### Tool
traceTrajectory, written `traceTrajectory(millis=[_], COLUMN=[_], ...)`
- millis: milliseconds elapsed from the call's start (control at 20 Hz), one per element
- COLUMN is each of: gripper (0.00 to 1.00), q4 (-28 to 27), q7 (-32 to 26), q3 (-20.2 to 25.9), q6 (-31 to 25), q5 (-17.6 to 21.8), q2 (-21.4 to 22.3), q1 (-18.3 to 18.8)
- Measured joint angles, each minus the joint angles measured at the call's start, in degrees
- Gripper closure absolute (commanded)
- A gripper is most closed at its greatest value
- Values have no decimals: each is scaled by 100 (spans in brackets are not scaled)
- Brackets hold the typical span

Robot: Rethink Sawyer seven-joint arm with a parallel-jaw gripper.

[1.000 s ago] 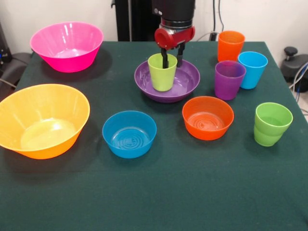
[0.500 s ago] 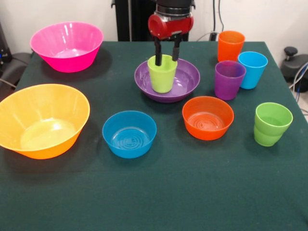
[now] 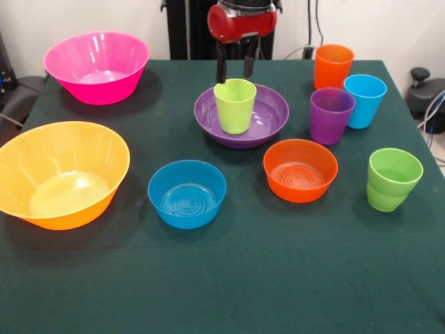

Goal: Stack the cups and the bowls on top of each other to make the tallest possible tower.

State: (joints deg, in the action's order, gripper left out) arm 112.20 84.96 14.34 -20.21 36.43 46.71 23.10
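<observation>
Lime-yellow cup upright in purple bowl; tool just above, widely parted, empty; blue bowl nearer, leftward.

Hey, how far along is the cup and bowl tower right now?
Done: the lime-yellow cup stands upright in the wide purple bowl. In hand: nothing; the tool hangs open above the cup, apart from it. Left: the small blue bowl and all other pieces sit loose on the table.
</observation>
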Motion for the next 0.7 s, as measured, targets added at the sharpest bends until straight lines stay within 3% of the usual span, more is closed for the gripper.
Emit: traceTrajectory(millis=[400, 700], gripper=[0, 0], q4=[1, -61], q7=[0, 0], q3=[158, 247], q6=[-366, -789], q5=[-70, -69], q2=[44, 101], q1=[57, 312])
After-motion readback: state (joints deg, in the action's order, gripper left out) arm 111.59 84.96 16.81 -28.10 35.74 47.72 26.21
